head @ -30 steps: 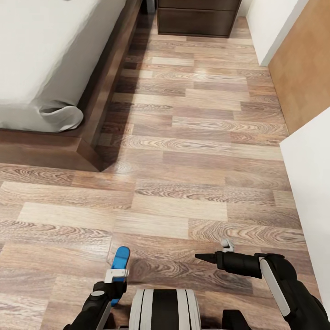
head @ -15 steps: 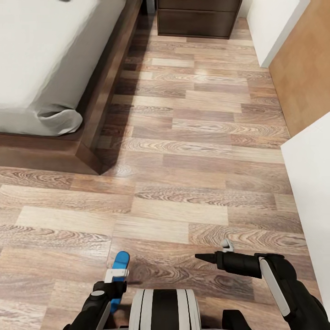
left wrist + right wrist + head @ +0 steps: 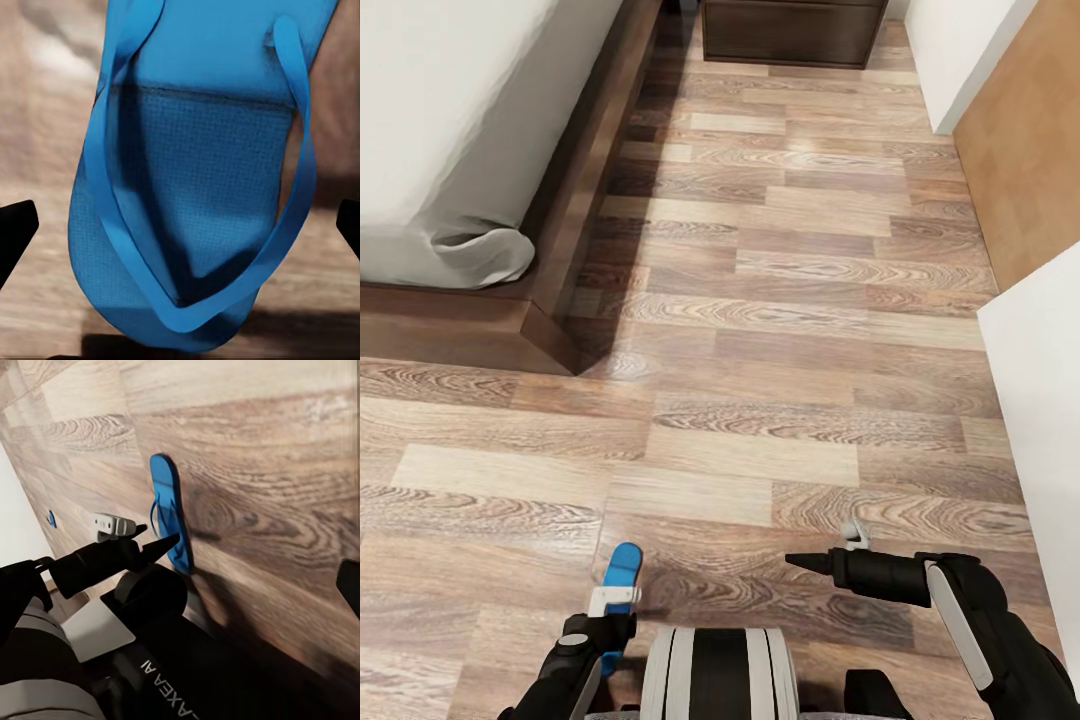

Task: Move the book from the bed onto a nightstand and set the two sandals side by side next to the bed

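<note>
My left gripper is open over one bright blue sandal, low at the view's left near my base. The sandal faces the left wrist camera, straps up, with a black fingertip at each side of it. The right wrist view has the same sandal on the floor, beside the left arm. A tiny blue shape lies far off by a white wall; I cannot tell what it is. My right gripper hangs open and empty at the lower right. The bed stands at the upper left. The book is out of view, but a nightstand shows at the far end.
Wood plank floor runs between the bed frame's corner and a white wall on the right. A dark wooden nightstand stands at the far end, with a tan panel at the upper right.
The whole head view has shifted a little, so the camera moved. Both arms keep the same pose against my body.
</note>
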You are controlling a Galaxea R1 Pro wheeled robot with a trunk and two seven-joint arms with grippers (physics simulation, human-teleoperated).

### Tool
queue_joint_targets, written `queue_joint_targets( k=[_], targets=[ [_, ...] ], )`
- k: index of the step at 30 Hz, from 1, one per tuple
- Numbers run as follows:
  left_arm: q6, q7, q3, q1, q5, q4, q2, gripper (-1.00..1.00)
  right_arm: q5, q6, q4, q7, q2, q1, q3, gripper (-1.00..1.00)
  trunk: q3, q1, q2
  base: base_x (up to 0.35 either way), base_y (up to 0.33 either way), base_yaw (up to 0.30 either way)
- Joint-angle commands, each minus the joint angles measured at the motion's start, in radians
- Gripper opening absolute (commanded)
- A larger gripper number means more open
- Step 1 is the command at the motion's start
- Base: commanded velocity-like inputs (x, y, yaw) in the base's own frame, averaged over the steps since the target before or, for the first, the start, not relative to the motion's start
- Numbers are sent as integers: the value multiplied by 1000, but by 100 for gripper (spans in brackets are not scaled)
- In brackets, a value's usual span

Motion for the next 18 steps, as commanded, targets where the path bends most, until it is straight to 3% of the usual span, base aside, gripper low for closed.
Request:
queue_joint_targets(
  k=[1,4,11,12,18],
  targets=[
    [6,3,-2,0,-5,-1,0,100,3,4,0,6,0,0,-1,100,-5,0,0,0,0,0],
    [6,3,-2,0,-5,-1,0,100,3,4,0,6,0,0,-1,100,-16,2,-1,0,0,0],
    [6,3,-2,0,-5,-1,0,100,3,4,0,6,0,0,-1,100,-16,2,-1,0,0,0],
    [6,3,-2,0,-5,-1,0,-100,3,4,0,6,0,0,-1,100,-16,2,-1,0,0,0],
    [6,4,-2,0,-5,0,0,-100,3,4,-1,6,0,0,-1,100,-16,2,-1,0,0,0]
  ],
)
